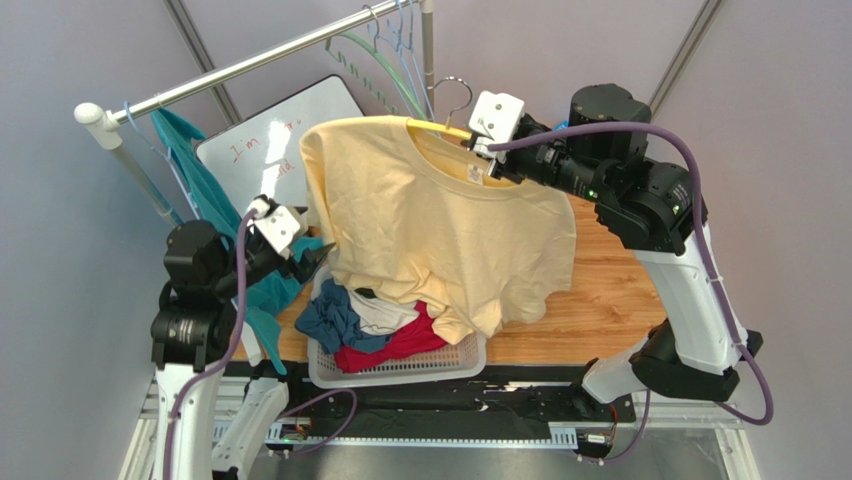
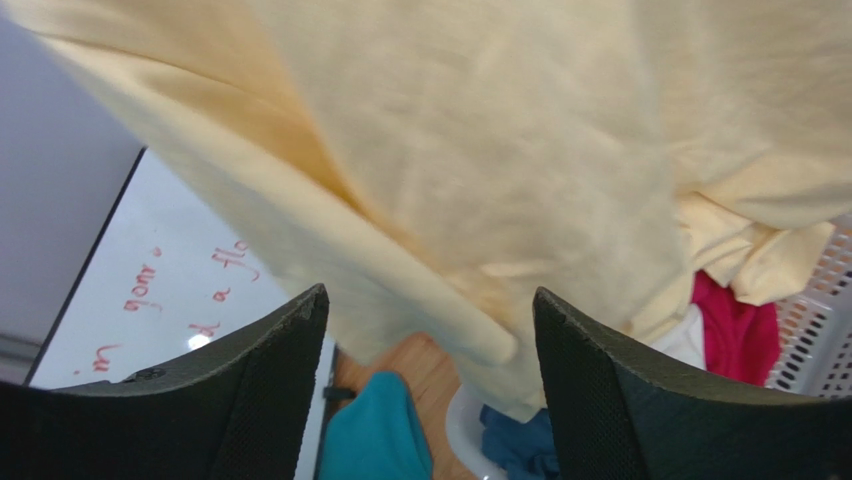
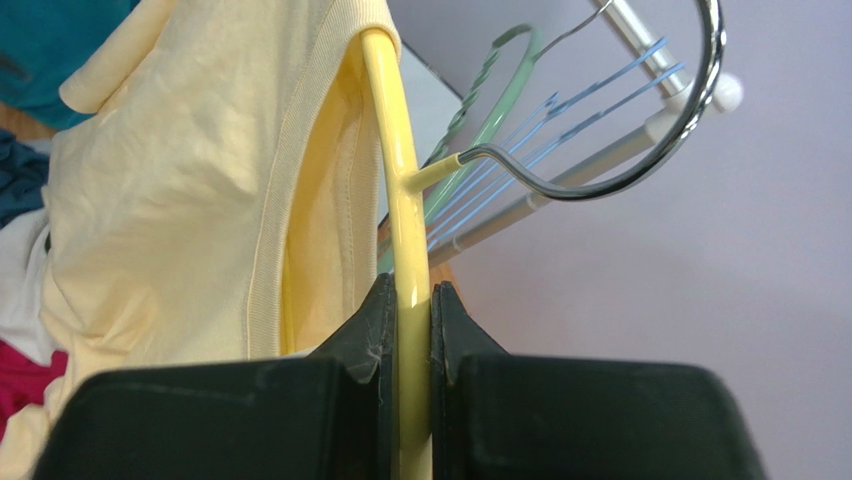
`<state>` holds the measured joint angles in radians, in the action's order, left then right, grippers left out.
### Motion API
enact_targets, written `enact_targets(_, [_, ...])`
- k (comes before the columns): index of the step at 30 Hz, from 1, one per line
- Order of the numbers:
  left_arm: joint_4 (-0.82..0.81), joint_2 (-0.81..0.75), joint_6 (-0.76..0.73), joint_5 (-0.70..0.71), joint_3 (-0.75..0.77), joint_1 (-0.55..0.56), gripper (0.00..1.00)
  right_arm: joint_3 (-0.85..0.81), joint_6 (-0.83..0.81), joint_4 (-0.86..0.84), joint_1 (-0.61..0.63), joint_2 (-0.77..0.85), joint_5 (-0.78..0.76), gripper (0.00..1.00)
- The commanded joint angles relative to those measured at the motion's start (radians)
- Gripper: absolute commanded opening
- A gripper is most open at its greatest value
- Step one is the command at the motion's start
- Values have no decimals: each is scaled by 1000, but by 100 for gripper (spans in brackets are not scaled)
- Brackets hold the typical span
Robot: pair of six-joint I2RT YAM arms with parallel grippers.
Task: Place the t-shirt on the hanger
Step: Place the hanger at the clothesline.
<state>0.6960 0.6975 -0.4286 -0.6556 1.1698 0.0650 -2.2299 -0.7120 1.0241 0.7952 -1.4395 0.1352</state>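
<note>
T-shirt (image 1: 440, 230) is hanging from the hanger (image 1: 436, 127), raised over the table, with its hem trailing into the laundry basket (image 1: 450, 362).

Step, as judged: dressing the hanger. One hanger arm is running through the neck into a shoulder. The other side looks unseated.

Next move is calling for a fresh pinch on the fabric near the collar, pulling it over the free end.

Right arm is reaching up and across. The right gripper (image 3: 405, 290) is clamping the hanger's yellow bar.

Left arm is folded near its base. The left gripper (image 2: 430, 310) is standing wide apart and holding nothing, with the shirt just ahead.

Bright, even light; soft close-up blur
</note>
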Motion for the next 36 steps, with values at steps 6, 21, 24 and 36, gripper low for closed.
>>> enact_targets(6, [-225,-152,190,-133,-318,33,99,-148,-12,-331,-2,-22,23,0])
enact_targets(21, [-754,306,336,8,-401,625,99,-128,-30,-446,-2,-25,-11,0])
enact_targets(24, [-853,376,413,74,-397,705,99,-116,-32,-447,-1,-24,-17,0])
enact_targets(36, [-994,545,470,348,-331,779,0,-63,-23,-481,-2,-12,-34,0])
